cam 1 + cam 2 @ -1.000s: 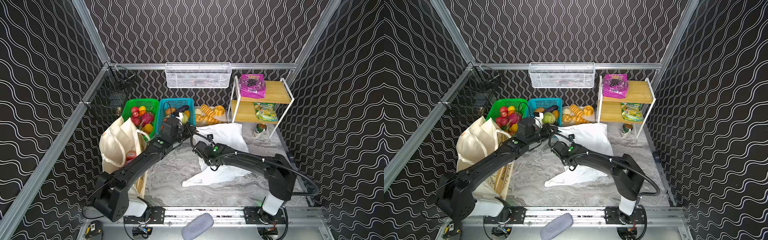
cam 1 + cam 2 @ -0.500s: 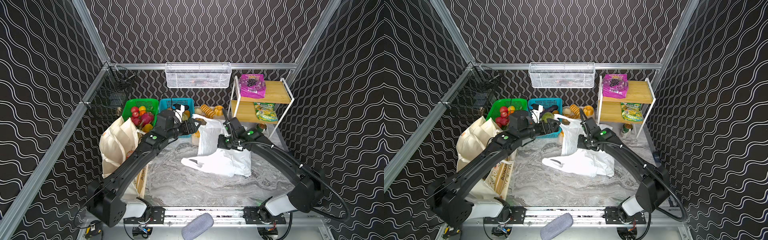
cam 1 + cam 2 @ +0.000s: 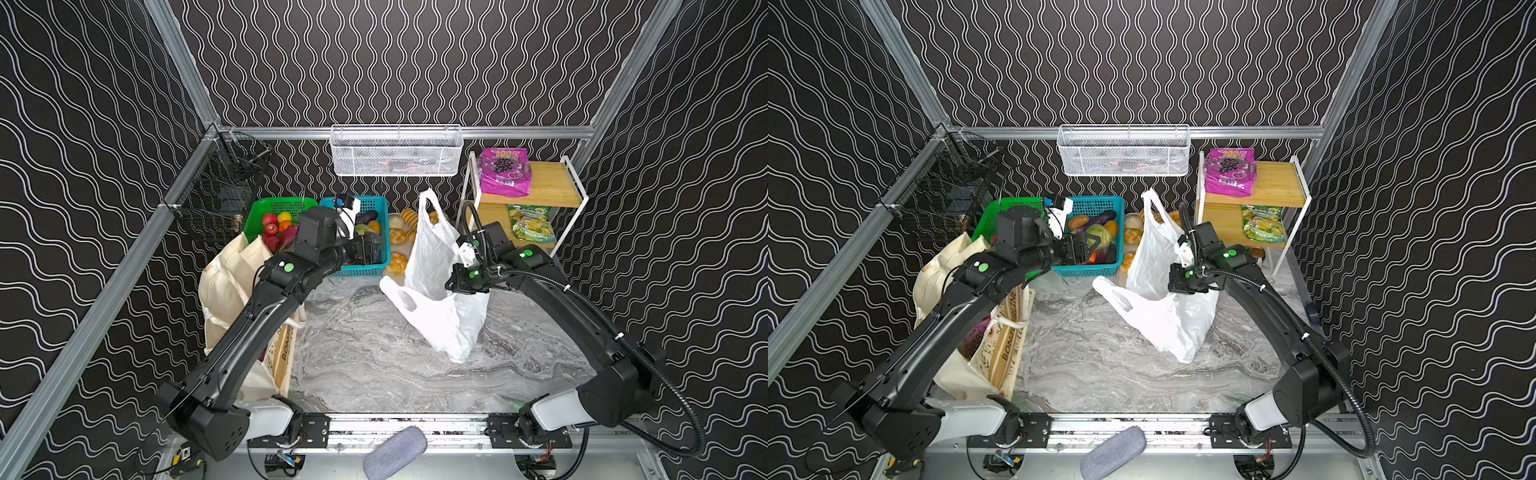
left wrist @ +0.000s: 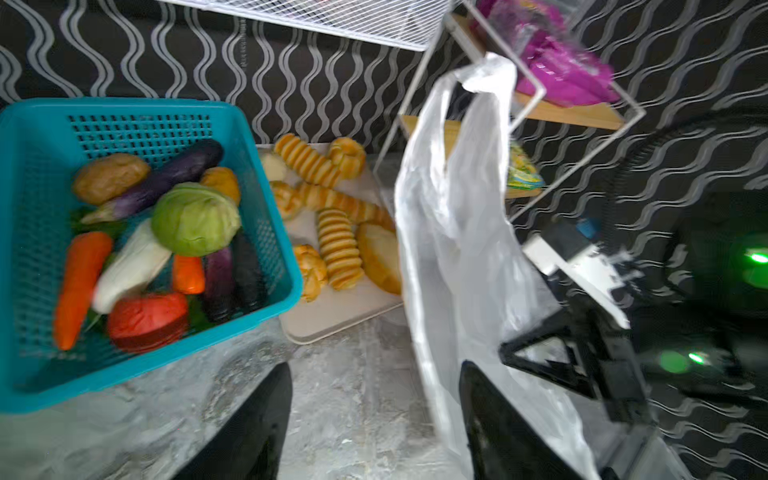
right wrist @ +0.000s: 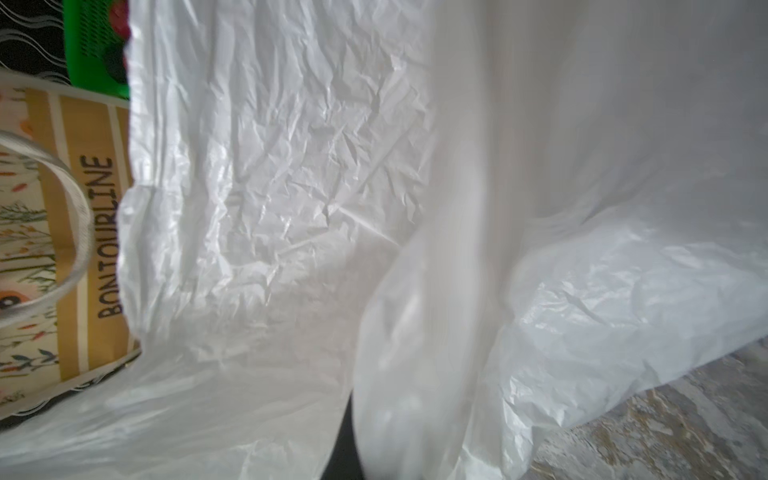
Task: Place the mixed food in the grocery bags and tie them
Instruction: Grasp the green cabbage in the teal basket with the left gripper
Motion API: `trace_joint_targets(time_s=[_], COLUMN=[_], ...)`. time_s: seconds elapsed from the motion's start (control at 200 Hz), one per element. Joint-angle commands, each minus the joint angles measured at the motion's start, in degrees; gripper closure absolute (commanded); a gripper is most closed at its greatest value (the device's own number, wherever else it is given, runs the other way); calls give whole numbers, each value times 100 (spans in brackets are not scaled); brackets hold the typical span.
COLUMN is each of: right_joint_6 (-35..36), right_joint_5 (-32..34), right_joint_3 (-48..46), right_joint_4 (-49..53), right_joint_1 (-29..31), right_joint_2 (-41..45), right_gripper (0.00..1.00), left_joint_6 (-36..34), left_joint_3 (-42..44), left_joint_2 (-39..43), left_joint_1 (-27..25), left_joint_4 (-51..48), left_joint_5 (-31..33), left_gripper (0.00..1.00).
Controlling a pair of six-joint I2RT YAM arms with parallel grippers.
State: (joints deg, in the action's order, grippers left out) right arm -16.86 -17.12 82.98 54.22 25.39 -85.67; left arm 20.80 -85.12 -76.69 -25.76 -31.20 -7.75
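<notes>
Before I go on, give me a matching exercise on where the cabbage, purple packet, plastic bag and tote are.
Things:
1. cabbage
2. purple packet
3. plastic bag
4. tote

Places:
A. on top of the shelf
B. held up by the right gripper
C. in the teal basket
D. standing at the left edge of the table

Pairs: 1-C, 2-A, 3-B, 4-D

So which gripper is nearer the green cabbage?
Left. The left gripper hangs open at the blue basket's front edge, close to the cabbage; the right gripper is farther off, beyond the basket, shut on the white bag.
</notes>
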Motion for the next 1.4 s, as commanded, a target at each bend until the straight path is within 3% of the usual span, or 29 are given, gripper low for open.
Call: trace_joint_targets(time_s=[0.0,0.2,0.31,0.37,0.596,0.766,0.901,1.066,1.271,1.396], right_joint_6=[398,308,255,207,166,131,122,157,148,122], right_joint_5=[122,77,-37,-179,-337,-485,-511,-503,-476,-453], right_joint_3=[178,170,180,92,2,-15,-21,-24,-54,-67], right_joint_4=[458,118,64,-80,-143,-160,-164,-108,-130,-157], right_joint_1=[-1,0,-7,-6,-3,-7,-3,-7,-5,-5], right_joint_2=[-81,26,58,119,212,243,261,261,294,365], right_gripper=[100,100,100,100,100,100,100,100,100,100], left_joint_6=[-214,-557,-707,-703,-985,-1124,-1010,-1009,-1198,-1126], left_joint_3=[-407,-1994,-2866,-3063,-4045,-4758,-4951,-4409,-4501,-4430], left_joint_2=[-493,-2315,-3285,-3683,-4966,-5946,-6465,-6323,-6468,-6282], left_joint_1=[284,578,593,633,707,748,755,757,767,767], left_joint_4=[-357,-1047,-1440,-1403,-1157,-1023,-943,-357,-283,-401], left_joint_5=[256,339,714,1041,1659,1416,1679,2350,2062,1953], left_gripper=[36,39,33,22,2,1,1,1,22,56])
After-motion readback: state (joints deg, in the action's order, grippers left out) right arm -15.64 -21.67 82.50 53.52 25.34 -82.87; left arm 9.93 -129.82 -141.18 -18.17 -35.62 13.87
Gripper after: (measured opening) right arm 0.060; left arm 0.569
